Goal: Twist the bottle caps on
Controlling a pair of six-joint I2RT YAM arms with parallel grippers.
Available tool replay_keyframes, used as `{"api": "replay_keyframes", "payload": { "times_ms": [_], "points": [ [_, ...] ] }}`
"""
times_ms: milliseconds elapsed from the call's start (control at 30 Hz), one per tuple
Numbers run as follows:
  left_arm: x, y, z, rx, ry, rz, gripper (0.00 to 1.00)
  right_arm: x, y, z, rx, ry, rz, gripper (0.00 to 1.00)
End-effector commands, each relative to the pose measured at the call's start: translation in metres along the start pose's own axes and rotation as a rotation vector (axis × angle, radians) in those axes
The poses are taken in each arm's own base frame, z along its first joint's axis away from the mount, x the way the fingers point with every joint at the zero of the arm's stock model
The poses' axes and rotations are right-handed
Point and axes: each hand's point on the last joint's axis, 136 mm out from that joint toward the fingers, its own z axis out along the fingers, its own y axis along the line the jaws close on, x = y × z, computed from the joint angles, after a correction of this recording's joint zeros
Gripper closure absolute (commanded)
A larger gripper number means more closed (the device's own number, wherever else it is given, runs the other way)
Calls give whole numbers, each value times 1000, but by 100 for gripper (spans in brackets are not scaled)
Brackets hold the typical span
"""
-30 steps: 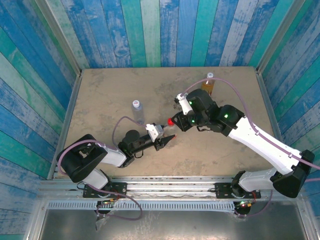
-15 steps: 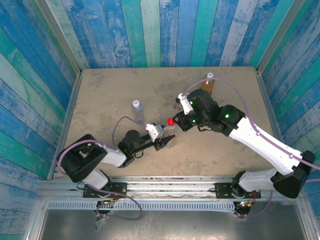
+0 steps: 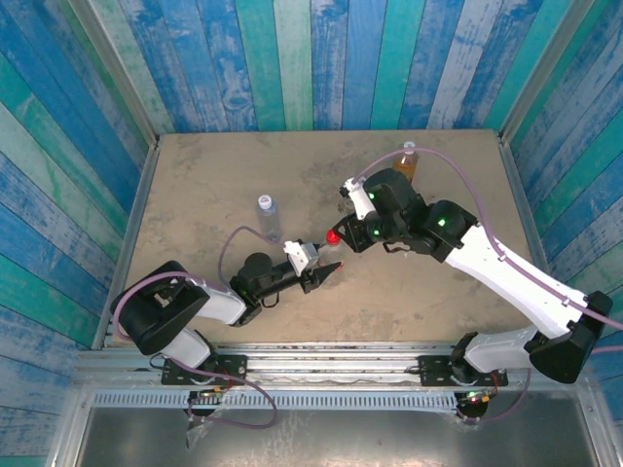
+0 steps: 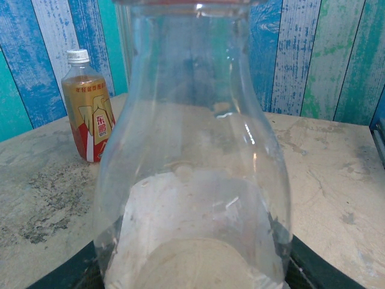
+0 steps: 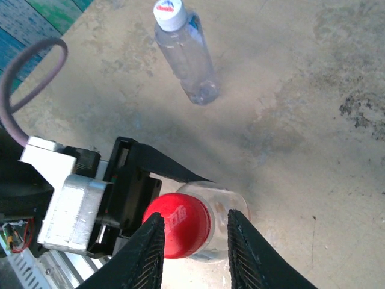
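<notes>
A clear bottle is held upright above the table's middle, filling the left wrist view as a wide glass-like body. My left gripper is shut on its lower body, its dark fingers at either side. The red cap sits on the bottle's mouth. My right gripper comes down from above, and its two black fingers are part open just above the red cap. A sliver of the bottle's shoulder shows past the cap.
A clear bluish bottle with a pale cap stands left of centre. An amber bottle with an orange label and white cap stands at the back right. Blue plank walls enclose the table.
My right wrist has turned and shifted slightly over the red cap. The left arm and all bottles have stayed where they were.
</notes>
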Motion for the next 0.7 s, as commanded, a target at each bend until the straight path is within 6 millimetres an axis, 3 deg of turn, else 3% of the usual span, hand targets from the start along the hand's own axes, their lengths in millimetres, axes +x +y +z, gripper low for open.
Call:
{"api": "replay_keyframes", "payload": {
  "times_ms": [0,367,533,667],
  "points": [
    [74,-8,-12,9,262,-99,47,13,-11,12,40,44,11,70],
    [75,-8,-14,9,263,-97,47,12,-9,10,39,75,-4,73],
    [74,-8,-13,9,262,-95,47,-3,1,-5,4,22,-91,52],
    [75,-9,-14,11,267,-89,46,-6,9,-16,-36,-2,-275,41]
  ]
}}
